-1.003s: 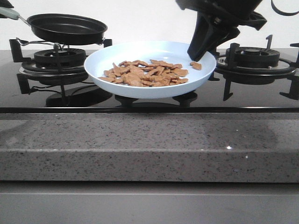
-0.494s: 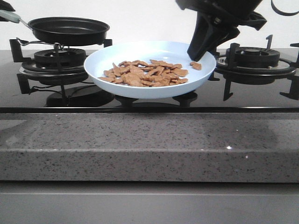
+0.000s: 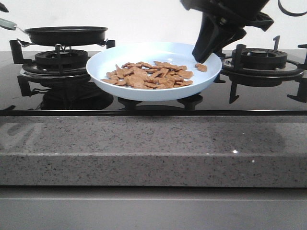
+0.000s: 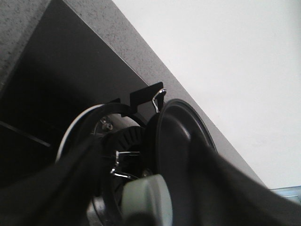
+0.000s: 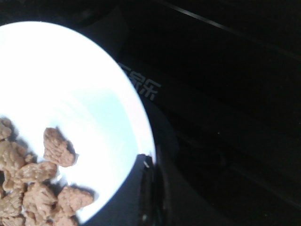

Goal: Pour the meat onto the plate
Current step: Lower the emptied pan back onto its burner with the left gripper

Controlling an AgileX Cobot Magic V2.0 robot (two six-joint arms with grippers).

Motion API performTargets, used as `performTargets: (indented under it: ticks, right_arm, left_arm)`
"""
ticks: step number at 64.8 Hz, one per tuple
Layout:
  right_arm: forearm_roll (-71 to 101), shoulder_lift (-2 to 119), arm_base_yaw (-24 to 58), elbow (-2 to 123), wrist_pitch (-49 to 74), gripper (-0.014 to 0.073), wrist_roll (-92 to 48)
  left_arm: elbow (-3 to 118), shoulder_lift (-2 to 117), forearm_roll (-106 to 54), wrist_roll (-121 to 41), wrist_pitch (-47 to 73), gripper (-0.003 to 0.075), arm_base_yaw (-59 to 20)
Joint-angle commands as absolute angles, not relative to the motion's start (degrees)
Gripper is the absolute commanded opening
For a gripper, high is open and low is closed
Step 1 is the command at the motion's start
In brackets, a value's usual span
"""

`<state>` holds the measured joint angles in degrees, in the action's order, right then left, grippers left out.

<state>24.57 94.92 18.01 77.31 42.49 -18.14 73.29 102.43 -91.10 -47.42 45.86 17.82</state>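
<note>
The pale plate [image 3: 153, 91] sits mid-hob with the meat [image 3: 148, 75] heaped on it as a spread of small orange-brown slices; one piece [image 3: 201, 67] lies apart near the right rim. My right gripper [image 3: 204, 52] is shut on the plate's right rim, seen close in the right wrist view, where my right gripper [image 5: 151, 188] clamps the plate [image 5: 70, 94] beside the meat [image 5: 37, 188]. My left gripper [image 4: 143, 205] is opening around the pale green handle [image 4: 146, 195] of the black frying pan [image 3: 67, 34], which is level over the left burner and looks empty.
Black burner grates stand at left [image 3: 60, 60] and right [image 3: 259, 60] on the glossy black hob [image 3: 153, 106]. A speckled grey stone counter edge [image 3: 153, 148] runs across the front. The pan handle [image 3: 7, 23] reaches off the left edge.
The frying pan has gone from tilted toward the plate to level and has sunk slightly over the left burner. The plate, meat and right gripper have not moved.
</note>
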Motion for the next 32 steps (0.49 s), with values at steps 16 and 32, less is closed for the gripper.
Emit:
performTargets:
  ticks: [16, 32]
  right_arm:
    - [25.1, 92.7, 17.8, 78.3, 40.3, -0.0060, -18.7]
    - [25.1, 92.7, 17.8, 78.3, 40.3, -0.0060, -18.7]
  left_arm:
    - [75.0, 96.9, -83.7, -47.5, 48.4, 0.0567, 22.9]
    - [75.0, 86.0, -72.5, -47.1, 47.8, 0.0567, 23.0]
